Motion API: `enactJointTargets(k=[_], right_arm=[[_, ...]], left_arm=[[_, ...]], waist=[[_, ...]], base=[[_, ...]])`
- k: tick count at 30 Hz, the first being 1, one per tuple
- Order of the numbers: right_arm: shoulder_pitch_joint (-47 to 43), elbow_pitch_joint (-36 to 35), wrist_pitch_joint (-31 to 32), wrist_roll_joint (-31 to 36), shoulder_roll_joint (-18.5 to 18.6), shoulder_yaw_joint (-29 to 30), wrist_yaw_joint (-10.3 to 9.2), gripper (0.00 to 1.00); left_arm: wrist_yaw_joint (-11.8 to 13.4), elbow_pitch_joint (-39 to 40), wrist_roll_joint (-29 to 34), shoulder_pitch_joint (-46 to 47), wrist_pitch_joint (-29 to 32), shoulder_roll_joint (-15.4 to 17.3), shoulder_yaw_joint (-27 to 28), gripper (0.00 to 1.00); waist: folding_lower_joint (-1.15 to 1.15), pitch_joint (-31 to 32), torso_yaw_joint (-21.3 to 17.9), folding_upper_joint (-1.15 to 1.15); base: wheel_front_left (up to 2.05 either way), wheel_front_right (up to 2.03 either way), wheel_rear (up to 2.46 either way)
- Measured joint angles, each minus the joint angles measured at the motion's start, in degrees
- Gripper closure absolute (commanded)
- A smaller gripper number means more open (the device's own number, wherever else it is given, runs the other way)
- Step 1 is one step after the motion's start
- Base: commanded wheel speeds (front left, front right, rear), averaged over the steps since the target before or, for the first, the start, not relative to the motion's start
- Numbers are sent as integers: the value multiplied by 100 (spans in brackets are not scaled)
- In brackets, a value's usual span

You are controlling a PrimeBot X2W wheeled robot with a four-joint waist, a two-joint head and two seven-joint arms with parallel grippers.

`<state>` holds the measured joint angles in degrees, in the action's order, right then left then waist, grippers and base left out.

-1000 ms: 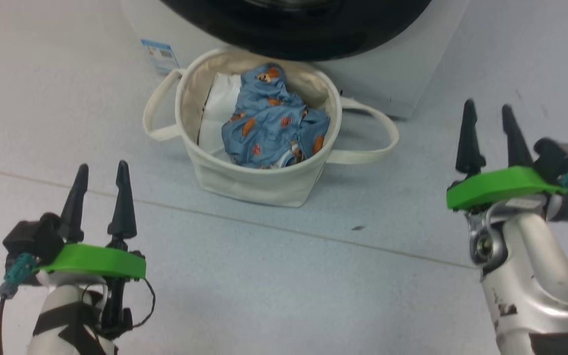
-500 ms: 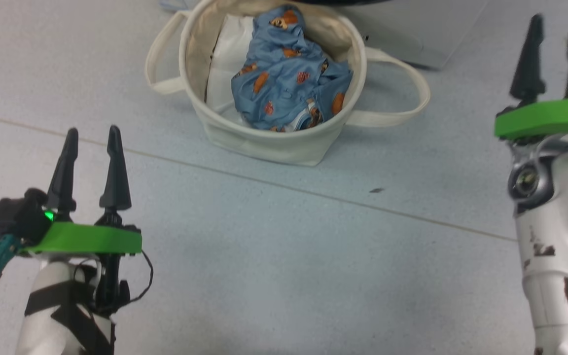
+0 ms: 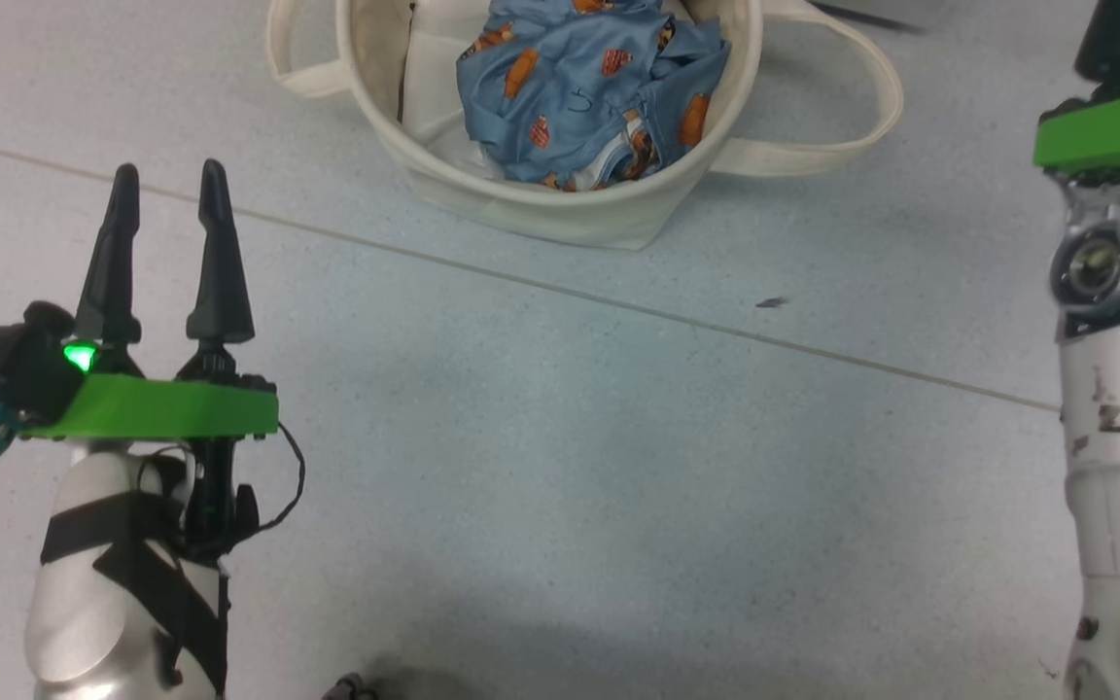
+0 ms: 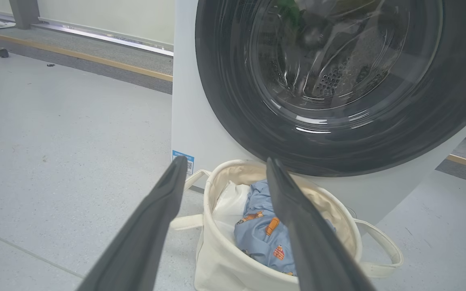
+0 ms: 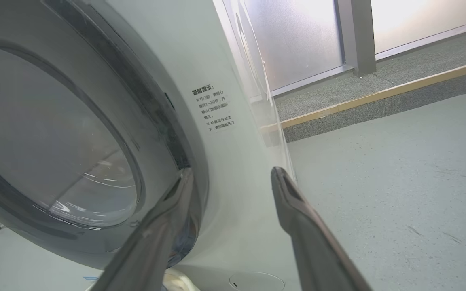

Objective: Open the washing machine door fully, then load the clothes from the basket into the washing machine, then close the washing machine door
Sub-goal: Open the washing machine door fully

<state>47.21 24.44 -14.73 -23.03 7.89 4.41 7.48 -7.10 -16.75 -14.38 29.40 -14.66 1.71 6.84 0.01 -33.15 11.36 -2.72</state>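
The cream basket point(image 3: 560, 209) stands on the floor, holding the blue printed clothes point(image 3: 589, 87) beside a white liner. In the left wrist view the basket point(image 4: 225, 266) sits right below the washing machine door point(image 4: 225, 101), whose black ring lies flat against the white washing machine point(image 4: 188, 121). My left gripper point(image 3: 168, 175) hangs open and empty, near and left of the basket. The right gripper point(image 5: 232, 171) is open and empty too, level with the door's right edge point(image 5: 168, 133); its green mount point(image 3: 1109, 131) is at the head view's right edge.
Pale grey floor with a thin seam point(image 3: 618, 297) lies between me and the basket. The basket's loop handles point(image 3: 871, 107) stick out sideways. A raised ledge with a wooden strip point(image 5: 378, 97) runs behind the machine.
The head camera has tilted down, so the basket slid up the picture and the machine left it. My right gripper has advanced past the basket toward the machine. Both grippers stay open.
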Motion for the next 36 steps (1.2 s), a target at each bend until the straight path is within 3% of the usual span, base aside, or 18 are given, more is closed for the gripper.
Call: enactJointTargets(k=[10, 15, 16, 17, 19, 36], right_arm=[[220, -97, -1, -64, 129, 2, 0, 0], [411, -108, -1, -687, 123, 52, 0, 0], [497, -97, -1, -829, 129, 58, 0, 13], [595, -76, -1, -969, 138, 57, 0, 73], [792, -13, 0, -1250, 175, 56, 0, 100], [1994, 493, 889, -3352, 377, 350, -1, 100]], left_arm=[[-4, -30, -99, 124, 0, -11, -2, 0], [-4, -31, -146, 129, 0, -15, -29, 0], [-4, -31, -146, 129, 0, -15, -33, 0], [-4, -31, -146, 129, 0, -15, -34, 0], [-4, -31, -146, 129, 0, -18, -42, 0], [-4, -26, -153, 130, 0, -22, -85, 0]], waist=[[-1, -140, -2, 0], [-1, -164, 27, 0], [-1, -179, 39, 0], [-1, -195, 53, 0], [-1, -228, 83, 0], [0, -361, 231, 0]], base=[[0, 0, 0], [0, 0, 0], [0, 0, 0], [0, 0, 0], [0, 0, 0], [0, 0, 0]])
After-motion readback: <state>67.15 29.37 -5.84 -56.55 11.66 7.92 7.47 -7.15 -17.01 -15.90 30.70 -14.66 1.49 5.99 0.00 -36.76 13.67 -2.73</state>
